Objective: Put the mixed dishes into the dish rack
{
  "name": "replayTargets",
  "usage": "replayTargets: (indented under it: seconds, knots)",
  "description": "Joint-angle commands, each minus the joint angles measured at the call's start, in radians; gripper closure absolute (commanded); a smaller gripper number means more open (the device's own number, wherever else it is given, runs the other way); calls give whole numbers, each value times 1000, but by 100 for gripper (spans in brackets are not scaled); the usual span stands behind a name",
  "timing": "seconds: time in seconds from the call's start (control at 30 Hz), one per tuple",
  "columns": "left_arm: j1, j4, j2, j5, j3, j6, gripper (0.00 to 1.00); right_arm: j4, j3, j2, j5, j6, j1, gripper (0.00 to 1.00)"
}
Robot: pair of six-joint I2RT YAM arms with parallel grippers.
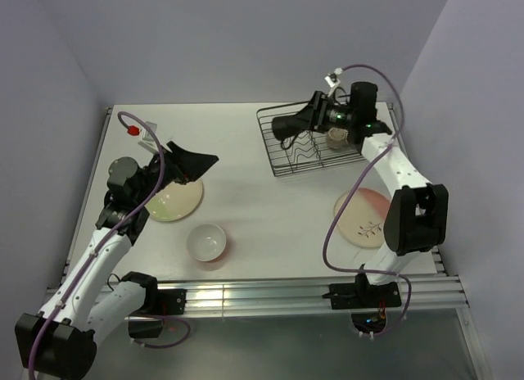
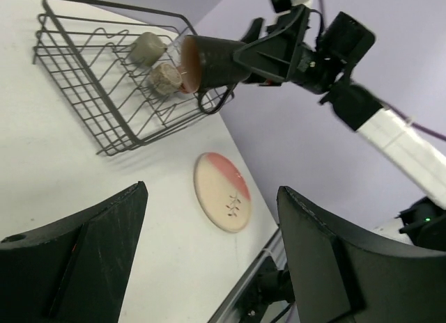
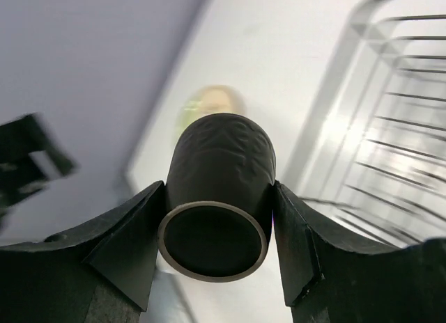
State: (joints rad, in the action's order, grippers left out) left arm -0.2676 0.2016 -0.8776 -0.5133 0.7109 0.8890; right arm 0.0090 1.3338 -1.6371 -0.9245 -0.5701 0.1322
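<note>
My right gripper (image 1: pixel 288 128) is shut on a dark mug (image 3: pixel 219 170), lying on its side with the base towards the wrist camera. It hangs over the left end of the black wire dish rack (image 1: pixel 267 144). The left wrist view shows the mug (image 2: pixel 216 60) with a reddish inside. An olive cup (image 2: pixel 146 48) and a brown cup (image 2: pixel 166 78) lie in the rack. My left gripper (image 1: pixel 192 163) is open and empty above the cream plate (image 1: pixel 173 200). A white bowl (image 1: pixel 206 242) and a cream-and-pink sprig plate (image 1: pixel 363 216) sit on the table.
The rack's wavy dividers (image 2: pixel 104 65) stand between the cups and its left end. The table's front rail (image 1: pixel 270 294) runs along the near edge. Purple walls close in on the left, back and right.
</note>
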Motion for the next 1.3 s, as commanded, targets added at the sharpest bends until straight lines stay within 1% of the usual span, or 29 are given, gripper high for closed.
replayTargets:
  seconds: [0.0,0.03,0.07,0.1,0.17,0.2,0.3,0.37,0.47,0.5,0.53,0.6,0.73,0.8,1.0,1.1,1.27]
  knots:
    - [5,-63,49,48,-14,-81,18,-393,163,80,142,445,-112,100]
    - [5,-65,63,58,-33,-81,18,-441,186,65,180,549,-124,100]
    - [5,-67,71,61,-42,-84,18,-492,198,59,252,602,-182,100]
    - [7,-68,77,64,-50,-85,18,-500,211,56,285,654,-203,100]
    - [8,-71,88,68,-71,-88,18,-501,215,36,338,687,-239,100]
    - [11,-73,91,68,-77,-91,18,-507,231,25,393,706,-259,100]
    - [13,-87,86,61,-82,-104,18,-498,261,-23,470,797,-273,100]
    - [13,-103,81,59,-79,-114,18,-497,284,-65,493,826,-273,100]
    - [14,-129,86,64,-70,-133,18,-506,338,-121,506,891,-272,100]
    - [16,-134,88,67,-70,-137,18,-536,370,-133,497,921,-272,100]
    - [16,-137,95,67,-73,-139,18,-543,383,-154,490,973,-272,100]
    - [18,-142,103,70,-86,-137,18,-543,399,-171,489,1013,-272,100]
    - [19,-137,127,73,-114,-125,18,-607,462,-233,446,1157,-270,100]
    - [21,-140,135,75,-119,-121,18,-644,481,-245,412,1197,-270,100]
    - [24,-140,140,78,-126,-122,18,-693,462,-260,389,1404,-260,100]
    - [24,-142,124,71,-116,-127,18,-734,462,-277,388,1475,-256,100]
    - [25,-137,115,70,-113,-130,18,-739,415,-268,386,1564,-255,99]
